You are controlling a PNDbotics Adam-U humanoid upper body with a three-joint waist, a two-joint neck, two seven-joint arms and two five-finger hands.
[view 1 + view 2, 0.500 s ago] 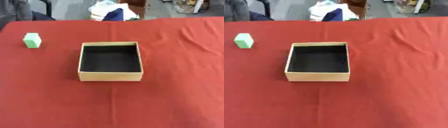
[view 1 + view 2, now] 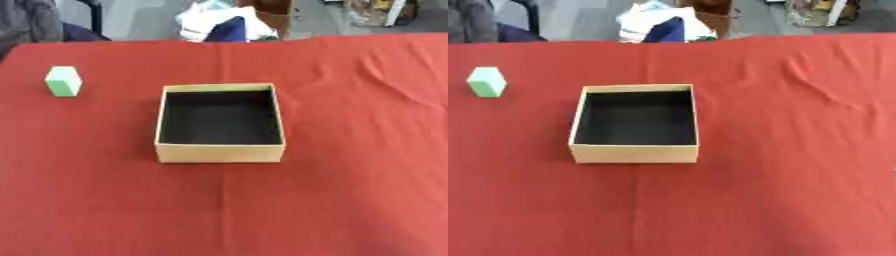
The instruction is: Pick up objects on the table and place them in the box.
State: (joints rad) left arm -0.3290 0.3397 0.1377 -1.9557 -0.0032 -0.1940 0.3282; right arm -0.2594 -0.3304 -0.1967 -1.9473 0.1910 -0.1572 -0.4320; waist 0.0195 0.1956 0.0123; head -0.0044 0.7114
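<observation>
A small light-green block stands on the red tablecloth at the far left, apart from everything else. An open tan cardboard box with a dark inside sits near the middle of the table; nothing shows inside it. Neither of my hands appears in either eye view.
Past the table's far edge lie white and dark blue cloth items on the floor, and a dark sleeve shows at the far left corner. The cloth has wrinkles at the right.
</observation>
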